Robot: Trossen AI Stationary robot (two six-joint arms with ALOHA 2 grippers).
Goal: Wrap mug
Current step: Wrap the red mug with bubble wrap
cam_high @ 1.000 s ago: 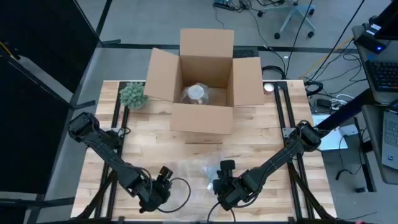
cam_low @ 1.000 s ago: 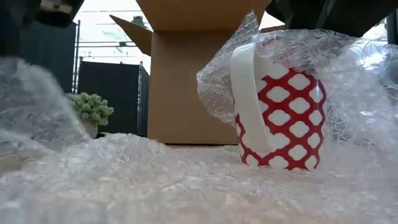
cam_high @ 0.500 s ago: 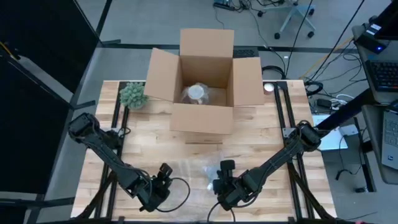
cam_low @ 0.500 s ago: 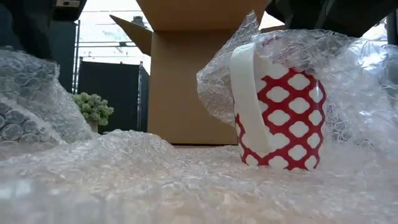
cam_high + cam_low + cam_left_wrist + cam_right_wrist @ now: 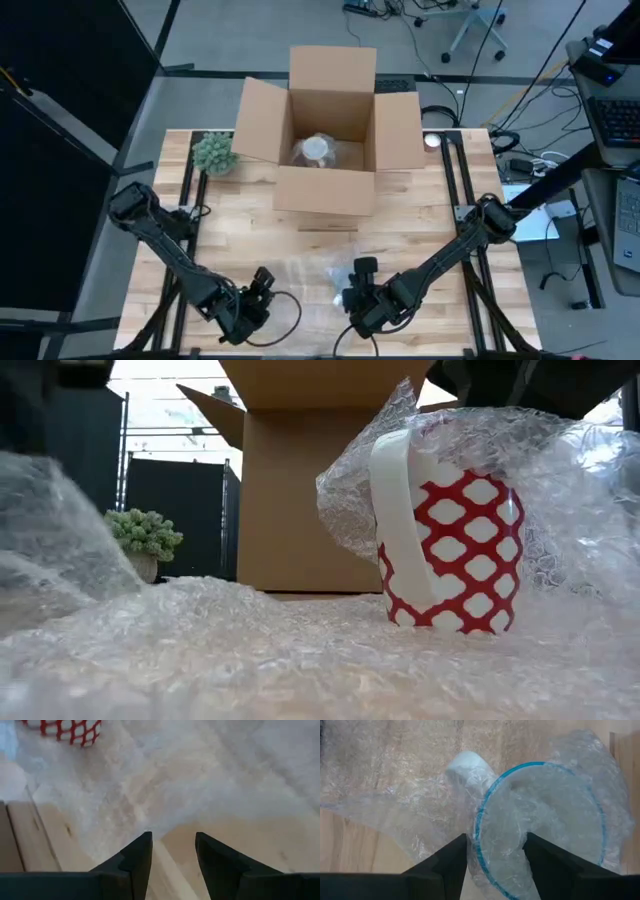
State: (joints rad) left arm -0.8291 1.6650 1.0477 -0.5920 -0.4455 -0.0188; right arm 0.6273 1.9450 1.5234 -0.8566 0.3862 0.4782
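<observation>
Two grippers sit at the table's near edge in my high view. My left gripper is at about 7 o'clock from the table's centre, and in its wrist view the two dark fingers stand apart with only the edge of the clear bubble wrap sheet between them; whether they pinch it I cannot tell. My right gripper is at about 6 o'clock, directly over the red-and-white lattice-patterned ceramic mug. In the right wrist view its fingers are spread to either side of the mug's blue rim, with wrap draped over the opening. From table height I see the mug upright on the sheet, white handle toward the camera, wrap lifted around its back and top. At 12 o'clock stands the open brown cardboard box, and at 10 o'clock a small green potted succulent.
</observation>
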